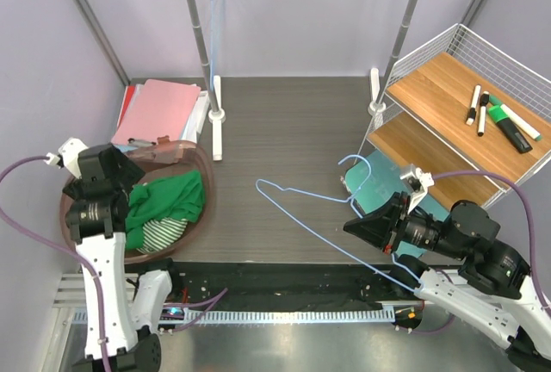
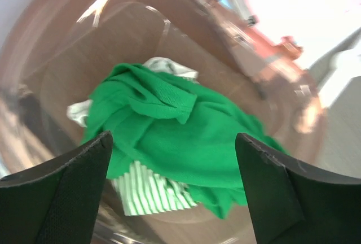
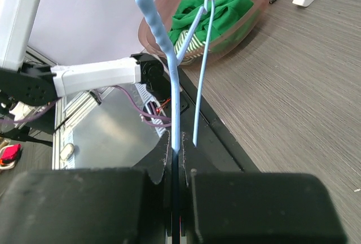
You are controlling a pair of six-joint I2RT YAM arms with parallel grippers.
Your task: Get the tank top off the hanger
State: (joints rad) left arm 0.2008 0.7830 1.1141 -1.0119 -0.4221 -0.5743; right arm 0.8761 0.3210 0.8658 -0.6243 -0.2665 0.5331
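Note:
The green tank top point(image 1: 168, 201) lies crumpled in a brown translucent basket point(image 1: 205, 174) at the left, on top of a green-and-white striped garment point(image 1: 160, 232). It also shows in the left wrist view point(image 2: 169, 131) and far off in the right wrist view point(image 3: 217, 8). My left gripper point(image 2: 172, 187) is open and empty, hovering high above the tank top. My right gripper point(image 3: 175, 152) is shut on the bare light-blue wire hanger point(image 1: 301, 213), holding it over the table; the wire point(image 3: 169, 63) runs up from between the jaws.
A clothes rack with metal posts point(image 1: 200, 36) stands at the back, another blue hanger point(image 1: 213, 2) on its bar. Pink folders point(image 1: 157, 109) lie behind the basket. A wire shelf with wooden boards point(image 1: 448, 96) and markers point(image 1: 504, 122) stands at right.

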